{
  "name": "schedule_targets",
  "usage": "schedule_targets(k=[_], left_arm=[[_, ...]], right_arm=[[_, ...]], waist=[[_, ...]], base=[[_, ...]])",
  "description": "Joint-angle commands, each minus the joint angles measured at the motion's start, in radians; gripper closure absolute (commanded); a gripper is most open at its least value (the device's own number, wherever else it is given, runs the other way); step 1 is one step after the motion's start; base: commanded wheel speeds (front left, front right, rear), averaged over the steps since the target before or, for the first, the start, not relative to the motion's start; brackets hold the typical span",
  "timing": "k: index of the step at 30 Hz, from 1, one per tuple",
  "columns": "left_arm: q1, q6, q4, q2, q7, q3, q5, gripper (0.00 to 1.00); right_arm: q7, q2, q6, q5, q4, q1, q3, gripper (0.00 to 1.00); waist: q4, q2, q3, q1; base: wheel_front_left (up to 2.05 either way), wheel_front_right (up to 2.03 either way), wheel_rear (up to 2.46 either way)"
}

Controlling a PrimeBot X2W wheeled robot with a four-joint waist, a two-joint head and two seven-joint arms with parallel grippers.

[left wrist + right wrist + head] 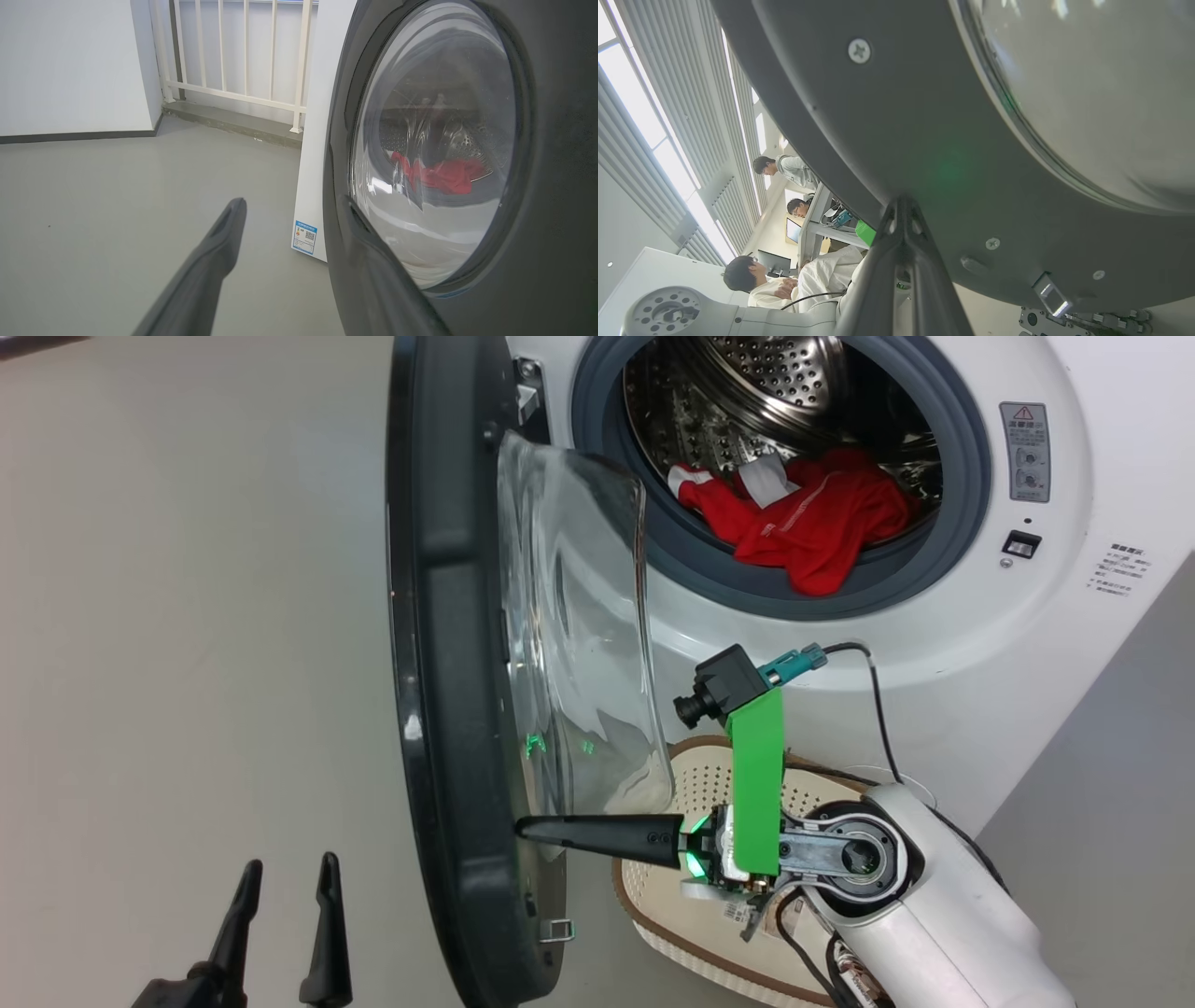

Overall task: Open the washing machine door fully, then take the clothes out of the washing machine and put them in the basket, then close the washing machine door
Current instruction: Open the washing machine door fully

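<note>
The washing machine (1027, 616) stands with its door (448, 644) swung out, seen edge-on in the head view, the glass bowl facing the drum. Red clothes (803, 523) with some white fabric lie in the drum and spill onto the grey gasket. My right gripper (523, 827) is shut and empty, its tip against the door's inner side low down; in the right wrist view its tip (901, 201) meets the door's grey inner rim (924, 116). My left gripper (289, 863) stands open on the door's outer side. The basket (691, 775) lies on the floor under my right arm.
In the left wrist view the door's black outer face (551, 186) is close on the right, with the red clothes (444, 175) seen through its glass. A white railing (233, 88) and a wall stand beyond bare grey floor. Three people (798, 280) are by desks in the background.
</note>
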Motion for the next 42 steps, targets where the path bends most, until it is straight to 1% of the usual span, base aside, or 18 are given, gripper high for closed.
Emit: schedule_targets(k=[1, 5, 12, 20, 21, 22, 24, 25, 26, 33, 34, 35, 36, 37, 38, 42], left_arm=[[-0.016, 0.004, -0.024, 0.016, -0.009, 0.034, -0.001, 0.0], [-0.013, 0.003, -0.022, 0.016, -0.009, 0.037, 0.0, 0.0], [-0.005, -0.002, -0.019, 0.016, -0.009, 0.042, -0.005, 0.0], [-0.007, -0.007, -0.014, 0.016, -0.009, 0.049, -0.009, 0.0], [-0.007, -0.007, -0.014, 0.016, -0.009, 0.049, -0.009, 0.0], [-0.009, -0.009, -0.011, 0.016, -0.009, 0.049, -0.011, 0.0], [-0.01, -0.01, -0.009, 0.016, -0.009, 0.051, -0.013, 0.0], [-0.01, -0.01, -0.009, 0.016, -0.009, 0.051, -0.013, 0.0], [-0.011, -0.011, -0.006, 0.016, -0.009, 0.053, -0.014, 0.0], [-0.015, -0.018, 0.004, 0.016, -0.009, 0.061, -0.012, 0.0], [-0.015, -0.018, 0.004, 0.016, -0.009, 0.061, -0.012, 0.0], [-0.015, -0.019, 0.005, 0.016, -0.009, 0.063, -0.012, 0.0], [-0.015, -0.019, 0.005, 0.016, -0.009, 0.063, -0.012, 0.0], [-0.016, -0.02, 0.005, 0.016, -0.009, 0.065, -0.013, 0.0], [-0.016, -0.02, 0.005, 0.016, -0.009, 0.065, -0.013, 0.0], [-0.015, -0.021, 0.006, 0.016, -0.009, 0.067, -0.013, 0.0]], right_arm=[[-0.013, 0.026, 0.002, -0.017, -0.03, 0.016, -0.003, 0.0], [-0.041, 0.003, 0.002, -0.055, -0.034, 0.038, -0.014, 0.0], [-0.111, -0.059, 0.002, -0.122, -0.035, 0.107, -0.021, 0.0], [-0.256, -0.137, 0.002, -0.219, 0.005, 0.157, -0.021, 0.0], [-0.256, -0.137, 0.002, -0.219, 0.005, 0.157, -0.021, 0.0], [-0.306, -0.159, 0.002, -0.247, 0.014, 0.172, -0.014, 0.0], [-0.363, -0.179, 0.002, -0.276, 0.023, 0.187, -0.003, 0.0], [-0.363, -0.179, 0.002, -0.276, 0.023, 0.187, -0.003, 0.0], [-0.419, -0.195, 0.002, -0.296, 0.029, 0.2, 0.011, 0.0], [-0.625, -0.256, 0.002, -0.361, 0.02, 0.225, 0.095, 0.0], [-0.625, -0.256, 0.002, -0.361, 0.02, 0.225, 0.095, 0.0], [-0.695, -0.279, 0.002, -0.391, 0.017, 0.225, 0.128, 0.0], [-0.695, -0.279, 0.002, -0.391, 0.017, 0.225, 0.128, 0.0], [-0.775, -0.297, 0.002, -0.419, 0.019, 0.223, 0.157, 0.0], [-0.775, -0.297, 0.002, -0.419, 0.019, 0.223, 0.157, 0.0], [-0.932, -0.335, 0.002, -0.503, 0.055, 0.2, 0.235, 0.0]], waist=[[-0.004, 0.0, -0.002, 0.0], [-0.016, 0.0, -0.007, 0.0], [-0.029, 0.0, -0.014, 0.0], [-0.04, 0.0, -0.011, 0.0], [-0.04, 0.0, -0.011, 0.0], [-0.039, 0.0, -0.011, 0.0], [-0.041, 0.0, -0.01, 0.0], [-0.041, 0.0, -0.01, 0.0], [-0.043, 0.0, -0.009, 0.0], [-0.052, 0.0, -0.013, 0.0], [-0.052, 0.0, -0.013, 0.0], [-0.054, 0.0, -0.014, 0.0], [-0.054, 0.0, -0.014, 0.0], [-0.055, 0.0, -0.016, 0.0], [-0.055, 0.0, -0.016, 0.0], [-0.059, 0.0, -0.02, 0.0]], base=[[0.0, 0.0, 0.0], [0.0, 0.0, 0.0], [0.0, 0.0, 0.0], [0.0, 0.0, 0.0], [0.0, 0.0, 0.0], [0.0, 0.0, 0.0], [0.0, 0.0, 0.0], [0.0, 0.0, 0.0], [0.0, 0.0, 0.0], [0.0, 0.0, 0.0], [0.0, 0.0, 0.0], [0.0, 0.0, 0.0], [0.0, 0.0, 0.0], [0.0, 0.0, 0.0], [0.0, 0.0, 0.0], [0.0, 0.0, 0.0]])
